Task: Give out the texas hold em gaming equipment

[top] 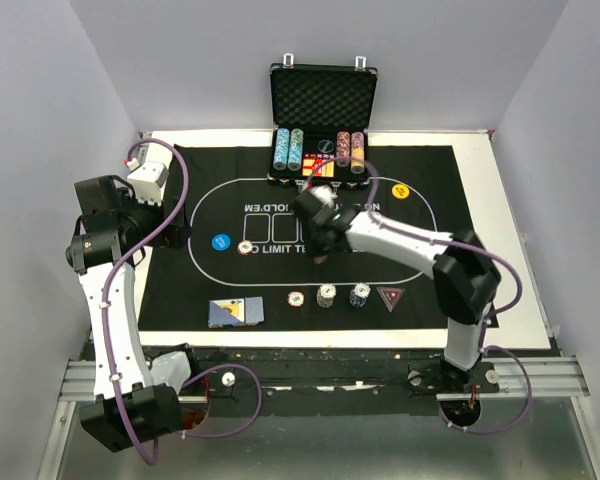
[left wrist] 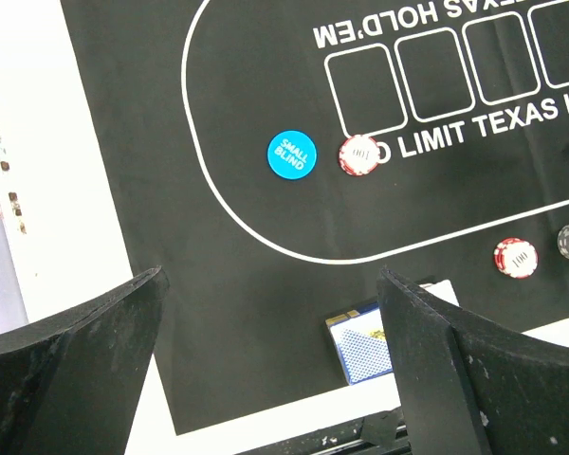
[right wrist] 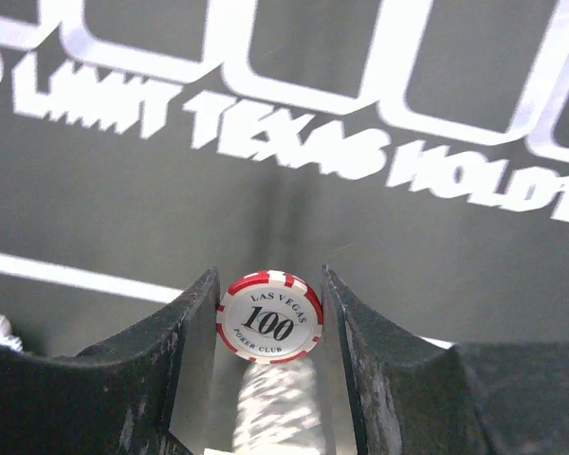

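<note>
Lower centre, right wrist view — right pincer (right wrist: 268, 275) clamped on the rim of a red-edged 100 chip (right wrist: 270, 318), above the mat (right wrist: 123, 209). Left pincer (left wrist: 270, 280) apart, empty. Risk: edge-only grip; chip may pivot, drop and roll off-target.

Red-and-white 100 chip (right wrist: 270, 318) face up, pinched in the right gripper (right wrist: 268, 284) above the mat (top: 175, 290) centre, blue button (top: 219, 241) and flat chip (top: 245, 247) at mat's left curve, yellow button (top: 399, 191) far right, blue-backed cards (top: 235, 313), chip row (top: 326, 296), red triangular marker (top: 391, 296) along mat's near edge
</note>
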You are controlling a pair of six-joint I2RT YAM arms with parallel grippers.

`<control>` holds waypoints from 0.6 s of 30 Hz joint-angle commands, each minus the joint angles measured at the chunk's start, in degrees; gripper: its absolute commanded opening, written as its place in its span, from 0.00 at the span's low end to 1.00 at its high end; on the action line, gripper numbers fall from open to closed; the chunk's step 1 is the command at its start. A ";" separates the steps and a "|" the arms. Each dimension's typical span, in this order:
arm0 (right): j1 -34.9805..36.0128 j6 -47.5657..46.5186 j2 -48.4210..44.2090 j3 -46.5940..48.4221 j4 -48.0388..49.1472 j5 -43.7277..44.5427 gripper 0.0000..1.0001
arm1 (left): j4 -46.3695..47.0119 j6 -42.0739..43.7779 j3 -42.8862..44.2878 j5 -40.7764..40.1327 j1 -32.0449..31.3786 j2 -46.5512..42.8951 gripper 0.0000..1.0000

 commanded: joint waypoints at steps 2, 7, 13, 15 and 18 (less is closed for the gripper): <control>-14.54 -4.18 -4.97 -2.88 0.68 1.73 0.38 | -0.64 1.08 0.44 -1.29 0.37 -1.42 0.99; -25.79 -5.68 -3.48 -2.79 1.91 3.23 0.38 | -0.99 1.08 0.61 -1.20 0.37 -1.16 0.99; -36.96 -5.68 -0.06 -2.10 3.85 3.40 0.37 | -1.17 1.52 0.79 -1.55 0.37 -1.42 0.99; -39.51 -5.24 1.44 -1.30 3.93 4.37 0.36 | -1.17 1.78 0.70 -1.81 0.37 -1.51 0.99; -42.67 -4.27 4.07 -0.25 4.64 5.33 0.36 | -1.08 1.87 0.61 -1.90 0.37 -1.42 0.99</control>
